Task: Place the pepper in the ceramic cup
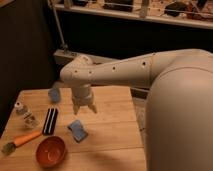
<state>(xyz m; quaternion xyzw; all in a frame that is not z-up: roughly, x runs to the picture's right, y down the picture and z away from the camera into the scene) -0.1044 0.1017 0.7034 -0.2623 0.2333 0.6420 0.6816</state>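
A: Now, where is your gripper (84, 110)?
B: Above the table (111, 126), fingers (76, 108) spread, gripping nothing. Your pepper (26, 138) lies well to its lower left; the ceramic cup (54, 94) stands near its upper left.

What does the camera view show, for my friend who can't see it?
The robot's gripper hangs over a wooden table, jaws open and empty. The pepper lies at the front left, apart from the blue ceramic cup farther back.

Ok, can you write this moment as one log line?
gripper: over table, fingers open, empty | pepper: lying on table | ceramic cup: no pepper inside
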